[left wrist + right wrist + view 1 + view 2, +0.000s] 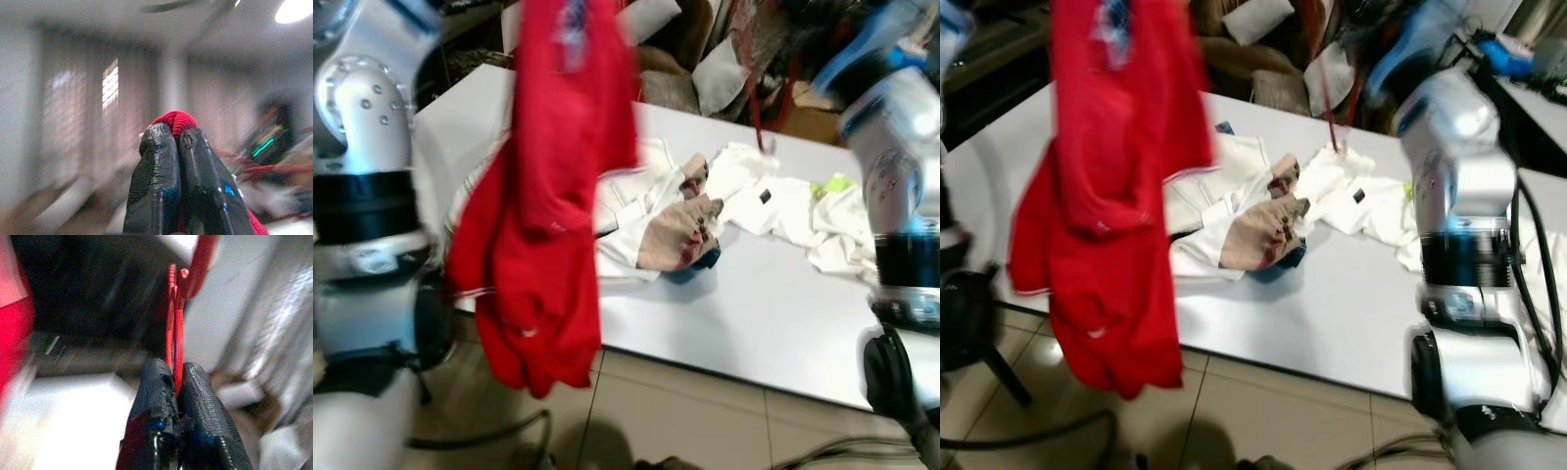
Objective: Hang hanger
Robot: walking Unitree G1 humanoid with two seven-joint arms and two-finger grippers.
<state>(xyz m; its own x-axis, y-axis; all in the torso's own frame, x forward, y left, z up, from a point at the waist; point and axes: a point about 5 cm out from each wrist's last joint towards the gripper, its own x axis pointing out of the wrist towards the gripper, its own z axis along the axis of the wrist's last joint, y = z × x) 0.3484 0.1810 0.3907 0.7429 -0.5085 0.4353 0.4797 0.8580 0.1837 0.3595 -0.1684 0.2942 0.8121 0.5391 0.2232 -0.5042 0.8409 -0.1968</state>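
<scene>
**Ann:** White surface (773, 323) down below, strewn with laundry, and everything is blurred. Start at the jaws for me, then work outward.

**Ben:** Left gripper (178, 134) first: jaws clenched hard on a fold of the red garment (553, 196), a nub of ribbed red cloth poking out between the fingertips (156, 147). Right gripper (176, 379): jaws pinched shut on the red hanger (174, 323), clamping its thin red wire just under the hook.

**Ann:** So where is the hanger, exactly?

**Ben:** Up in the air, held by the right gripper, off the surface (the head cameras catch a thin red line near the far edge of the surface, but it's too smeared to say it's the same piece). I can't see any rail in these views.

**Ann:** And why hold the cloth so high?

**Ben:** My read: the left arm lifts it so it drapes free, clear of the white clothes (773, 206) and the beige piece (680, 235) lying on the surface, while the right holds the empty hanger ready to go into the garment. The left pinch grip bears the load and stops the garment sliding off.

**Ann:** Progress?

**Ben:** Mid-carry, I'd judge; hanging not yet done.
</scene>
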